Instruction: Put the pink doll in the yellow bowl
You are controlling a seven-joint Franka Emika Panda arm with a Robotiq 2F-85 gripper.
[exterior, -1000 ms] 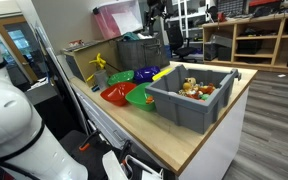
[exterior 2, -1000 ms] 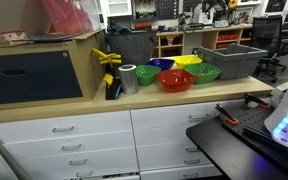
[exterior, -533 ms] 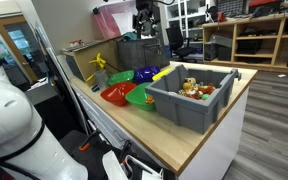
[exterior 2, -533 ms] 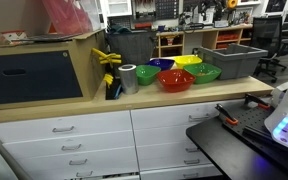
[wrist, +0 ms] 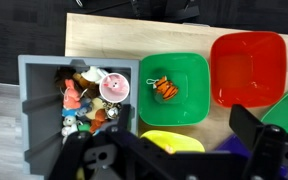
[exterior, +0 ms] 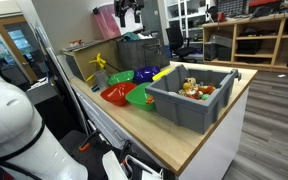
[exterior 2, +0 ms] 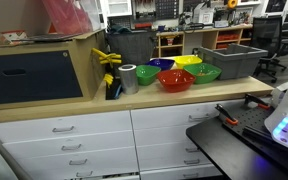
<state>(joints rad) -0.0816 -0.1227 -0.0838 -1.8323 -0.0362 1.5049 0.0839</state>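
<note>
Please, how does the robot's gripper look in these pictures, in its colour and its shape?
The gripper is black: two blocky fingers on a broad dark body, blurred in the wrist view. In an exterior view the gripper is only a small dark shape. No cables or markings can be made out.

A light wood counter (exterior 2: 64,107) runs over white drawers (exterior 2: 84,140) with metal handles. At its end stands a wooden box (exterior 2: 79,45) around a dark blue cabinet (exterior 2: 34,75). The floor (exterior: 279,110) is grey plank. Open wooden shelving (exterior: 259,40) lines the far wall, with a black office chair (exterior 2: 269,35) near it. The lighting is even and comes from indoors.
</note>
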